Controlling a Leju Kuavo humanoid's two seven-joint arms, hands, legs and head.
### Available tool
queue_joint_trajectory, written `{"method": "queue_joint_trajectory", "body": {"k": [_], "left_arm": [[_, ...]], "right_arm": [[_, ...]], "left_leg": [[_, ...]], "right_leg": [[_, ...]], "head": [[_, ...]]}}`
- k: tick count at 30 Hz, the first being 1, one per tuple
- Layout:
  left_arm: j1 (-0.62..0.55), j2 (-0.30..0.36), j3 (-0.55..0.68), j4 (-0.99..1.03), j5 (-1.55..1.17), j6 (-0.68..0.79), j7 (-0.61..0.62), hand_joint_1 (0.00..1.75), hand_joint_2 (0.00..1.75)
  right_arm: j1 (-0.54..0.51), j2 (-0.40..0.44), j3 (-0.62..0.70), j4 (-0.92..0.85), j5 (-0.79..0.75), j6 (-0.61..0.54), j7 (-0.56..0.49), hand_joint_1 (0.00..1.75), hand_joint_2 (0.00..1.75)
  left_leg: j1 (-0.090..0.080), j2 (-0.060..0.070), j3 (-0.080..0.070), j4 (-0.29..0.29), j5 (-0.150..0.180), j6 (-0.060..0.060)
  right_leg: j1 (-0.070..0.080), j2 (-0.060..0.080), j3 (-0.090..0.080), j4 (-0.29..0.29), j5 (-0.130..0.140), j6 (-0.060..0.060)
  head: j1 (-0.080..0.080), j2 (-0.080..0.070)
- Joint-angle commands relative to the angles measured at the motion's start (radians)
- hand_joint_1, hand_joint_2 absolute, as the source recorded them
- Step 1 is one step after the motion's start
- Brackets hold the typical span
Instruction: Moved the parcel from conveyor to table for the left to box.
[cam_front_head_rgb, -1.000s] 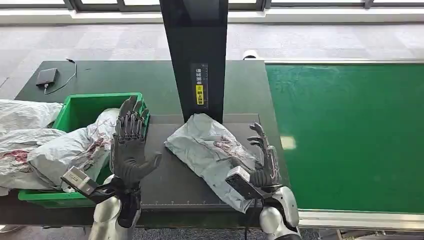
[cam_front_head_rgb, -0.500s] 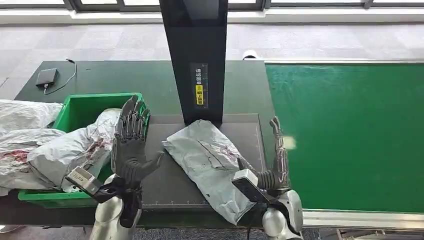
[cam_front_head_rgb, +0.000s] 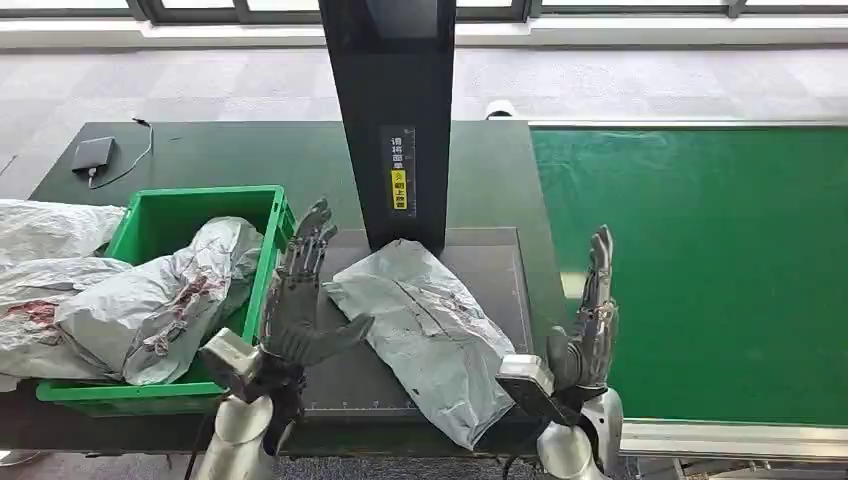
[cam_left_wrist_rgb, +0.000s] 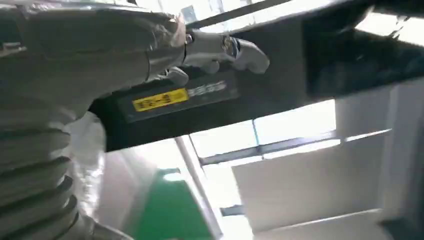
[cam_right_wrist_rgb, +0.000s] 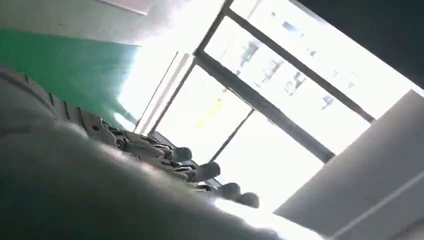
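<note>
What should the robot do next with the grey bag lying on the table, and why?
Probably the left hand should reach over and close its fingers on the grey parcel. The parcel lies flat on the dark table with neither hand holding it. The right hand stands open beside the green conveyor, apart from the parcel. The left hand is open right next to it, and the green box sits just beyond.

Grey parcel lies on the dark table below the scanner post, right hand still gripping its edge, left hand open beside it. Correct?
Not quite. In the head view the right hand is open, clear of the parcel toward the green conveyor. The left hand is open beside the parcel.
</note>
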Motion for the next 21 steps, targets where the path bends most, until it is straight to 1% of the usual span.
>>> {"method": "queue_joint_trajectory", "body": {"k": [1, 3, 6, 7, 9, 10, 12, 13, 18, 21], "left_arm": [[-0.148, 0.018, -0.154, 0.445, -0.452, 0.245, 0.103, 0.0, 1.75], [-0.149, 0.018, -0.151, 0.448, -0.453, 0.246, 0.101, 0.0, 1.75], [-0.152, 0.021, -0.148, 0.446, -0.452, 0.244, 0.104, 0.0, 1.75], [-0.15, 0.026, -0.156, 0.444, -0.491, 0.246, 0.139, 0.0, 1.75], [-0.161, 0.027, -0.163, 0.484, -0.557, 0.267, 0.186, 0.0, 1.75], [-0.172, 0.023, -0.16, 0.523, -0.589, 0.278, 0.202, 0.0, 1.75], [-0.18, 0.026, -0.172, 0.567, -0.647, 0.293, 0.239, 0.0, 1.75], [-0.184, 0.028, -0.179, 0.592, -0.679, 0.3, 0.258, 0.0, 1.75], [-0.19, 0.028, -0.199, 0.658, -0.76, 0.306, 0.301, 0.0, 1.75], [-0.19, 0.028, -0.199, 0.658, -0.76, 0.306, 0.301, 0.0, 1.75]], "right_arm": [[0.057, 0.082, -0.152, -0.149, -0.055, 0.002, -0.103, 0.0, 0.0], [0.055, 0.082, -0.153, -0.147, -0.055, 0.002, -0.103, 0.0, 0.0], [0.053, 0.083, -0.153, -0.146, -0.055, 0.002, -0.103, 0.0, 0.0], [0.055, 0.087, -0.156, -0.164, -0.07, 0.002, -0.103, 0.0, 1.75], [0.06, 0.088, -0.158, -0.195, -0.089, 0.002, -0.103, 0.0, 1.75], [0.06, 0.085, -0.155, -0.21, -0.104, 0.002, -0.103, 0.0, 1.75], [0.055, 0.079, -0.148, -0.218, -0.131, 0.002, -0.103, 0.0, 1.75], [0.051, 0.085, -0.156, -0.228, -0.131, 0.002, -0.103, 0.0, 1.75], [0.037, 0.093, -0.168, -0.232, -0.16, 0.002, -0.103, 0.0, 1.75], [0.037, 0.093, -0.168, -0.232, -0.16, 0.002, -0.103, 0.0, 1.75]], "left_leg": [[0.0, -0.007, 0.004, -0.003, 0.001, 0.001], [-0.001, -0.003, 0.002, -0.002, 0.001, 0.001], [-0.001, -0.002, 0.005, -0.003, 0.0, 0.001], [0.0, -0.002, 0.004, -0.002, 0.0, 0.0], [0.0, -0.001, 0.002, -0.001, 0.0, 0.0], [-0.001, -0.002, 0.004, -0.003, 0.0, 0.0], [-0.001, -0.002, 0.003, -0.002, 0.0, 0.0], [-0.001, -0.002, 0.005, -0.003, 0.0, 0.001], [-0.001, -0.001, 0.004, -0.002, 0.0, 0.0], [-0.001, 0.0, 0.005, -0.002, 0.0, 0.001]], "right_leg": [[0.0, -0.008, 0.006, -0.003, -0.001, 0.0], [0.0, -0.004, 0.003, -0.001, -0.001, 0.0], [-0.001, -0.003, 0.005, -0.002, -0.001, 0.0], [0.0, -0.003, 0.005, -0.002, 0.0, -0.001], [0.0, -0.001, 0.002, -0.001, 0.0, -0.001], [0.0, -0.002, 0.004, -0.002, 0.0, -0.001], [0.0, -0.001, 0.003, -0.001, 0.0, 0.0], [0.0, -0.002, 0.005, -0.002, 0.0, -0.001], [0.0, 0.0, 0.003, -0.001, 0.0, 0.0], [0.0, 0.0, 0.004, -0.002, 0.0, -0.001]], "head": [[0.0, 0.0], [0.0, 0.0], [0.0, 0.0], [0.0, 0.0], [0.0, 0.0], [0.0, 0.0], [0.0, 0.0], [0.0, 0.0], [0.0, 0.0], [0.0, 0.0]]}}
